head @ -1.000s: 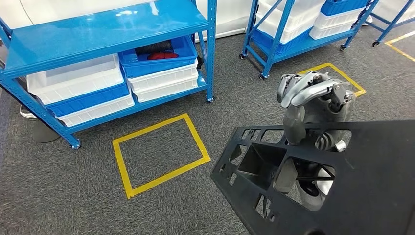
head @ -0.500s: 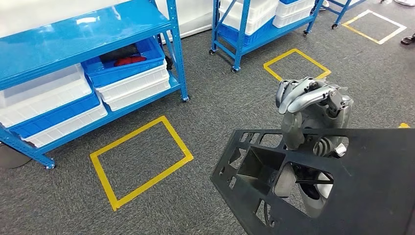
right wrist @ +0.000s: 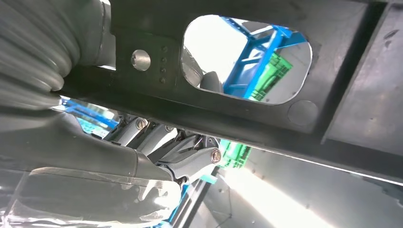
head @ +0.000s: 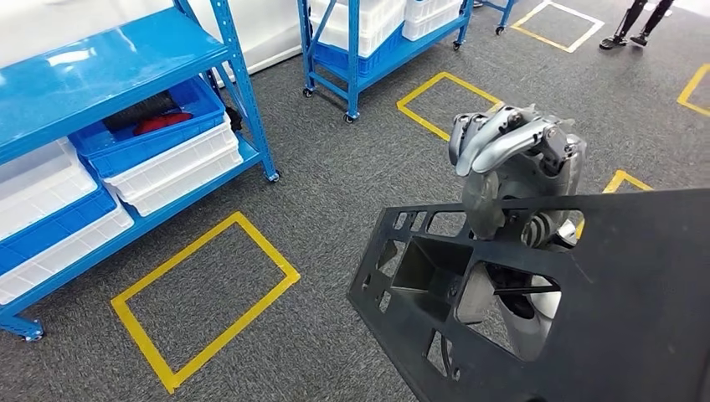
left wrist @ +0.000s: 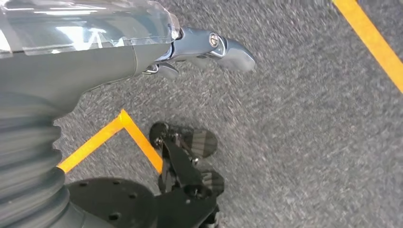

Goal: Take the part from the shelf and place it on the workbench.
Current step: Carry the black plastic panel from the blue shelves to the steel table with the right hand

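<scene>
My right robot hand [head: 511,163] grips the flat black perforated part [head: 586,310] by its upper edge; its narrow end points toward the blue shelf [head: 100,75], while its wide end is cut off. My left robot hand [left wrist: 190,47] hangs over carpet, grip indiscernible.

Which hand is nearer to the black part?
The right hand: its fingers curl over the edge of the black part, holding it. The left hand hangs over the carpet, apart from it.
</scene>
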